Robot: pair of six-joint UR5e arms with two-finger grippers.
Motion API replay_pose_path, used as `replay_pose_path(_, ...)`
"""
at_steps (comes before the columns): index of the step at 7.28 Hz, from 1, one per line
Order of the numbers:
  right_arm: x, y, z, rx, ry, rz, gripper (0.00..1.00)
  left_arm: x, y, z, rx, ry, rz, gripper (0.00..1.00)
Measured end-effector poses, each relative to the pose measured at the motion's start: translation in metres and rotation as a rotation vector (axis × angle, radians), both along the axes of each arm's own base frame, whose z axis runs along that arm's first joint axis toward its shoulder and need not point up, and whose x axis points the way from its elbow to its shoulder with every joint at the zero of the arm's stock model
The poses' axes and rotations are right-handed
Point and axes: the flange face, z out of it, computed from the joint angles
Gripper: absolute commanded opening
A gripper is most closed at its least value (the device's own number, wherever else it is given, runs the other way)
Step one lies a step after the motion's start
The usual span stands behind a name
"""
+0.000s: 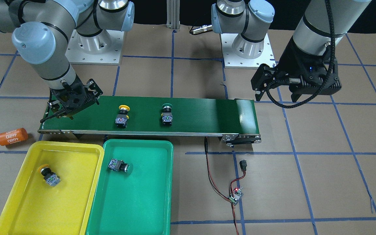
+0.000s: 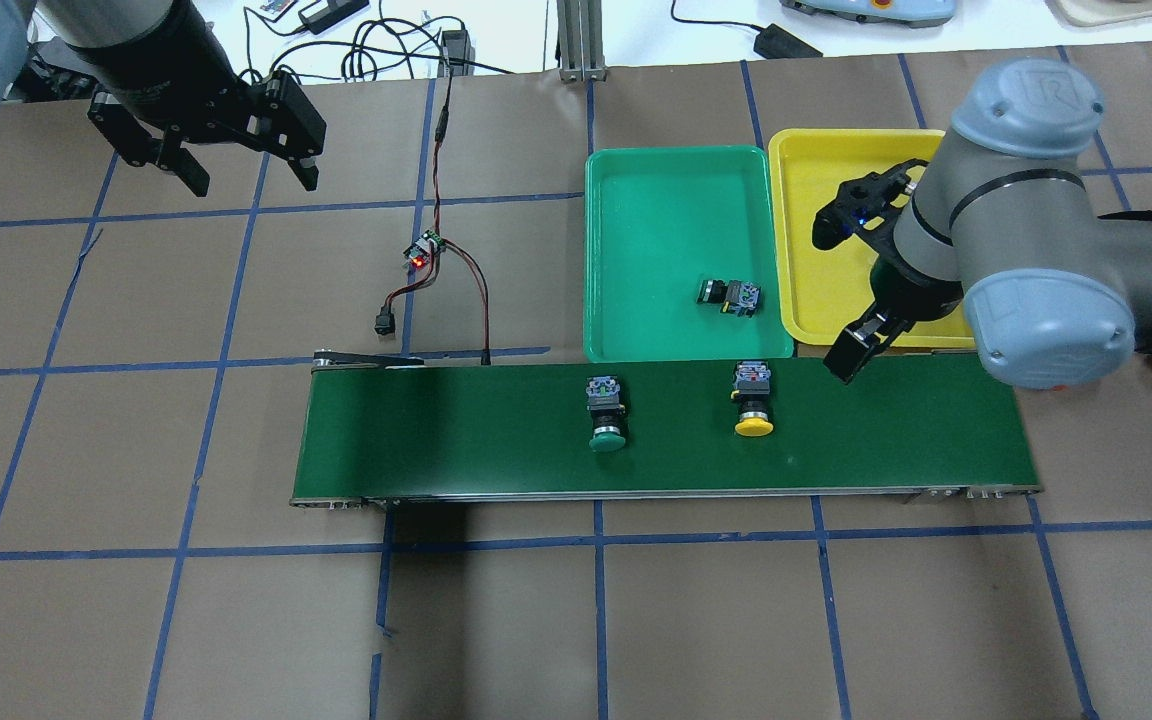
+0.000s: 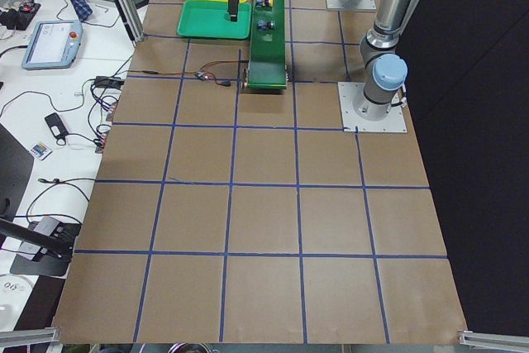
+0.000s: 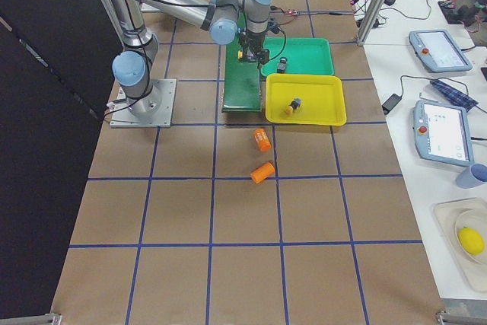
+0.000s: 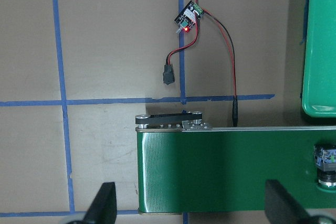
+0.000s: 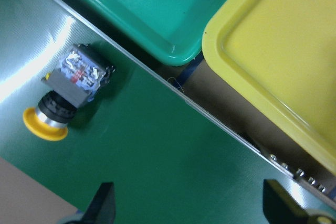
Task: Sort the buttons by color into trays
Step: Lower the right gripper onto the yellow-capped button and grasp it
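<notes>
A yellow button [image 1: 122, 116] and a green button [image 1: 166, 114] lie on the dark-green belt. Another yellow button [image 1: 49, 174] lies in the yellow tray [image 1: 18, 209]. Another green button [image 1: 119, 165] lies in the green tray [image 1: 142, 209]. My right gripper [image 1: 70, 109] is open and empty over the belt's end next to the yellow tray. In the right wrist view the belt's yellow button [image 6: 63, 98] is to the left of the gripper [image 6: 191, 208]. My left gripper [image 1: 277, 97] is open and empty, high beyond the belt's other end [image 5: 168, 121].
The conveyor belt [image 2: 436, 430] runs across the table, with both trays along its far side in the overhead view. An orange cylinder marked "4680" [image 1: 11, 136] lies beside the yellow tray. A small circuit board [image 1: 236, 195] with red and black wires lies near the belt.
</notes>
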Motion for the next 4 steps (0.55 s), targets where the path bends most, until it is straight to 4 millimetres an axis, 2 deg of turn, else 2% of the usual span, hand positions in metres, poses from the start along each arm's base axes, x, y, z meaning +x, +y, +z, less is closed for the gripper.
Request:
replay_pose_path(2, 0.001, -0.0008, -0.0033, 0.006, 0.012, -0.295, 1.0, 0.0033, -0.0095, -0.0227, -0.037, -0.012, 0.005, 1.0)
replay_pose_path(4, 0.0023, -0.0017, -0.0102, 0.024, 0.025, -0.506, 1.0, 0.0035, -0.0028, -0.0209, -0.047, -0.015, 0.012, 1.0)
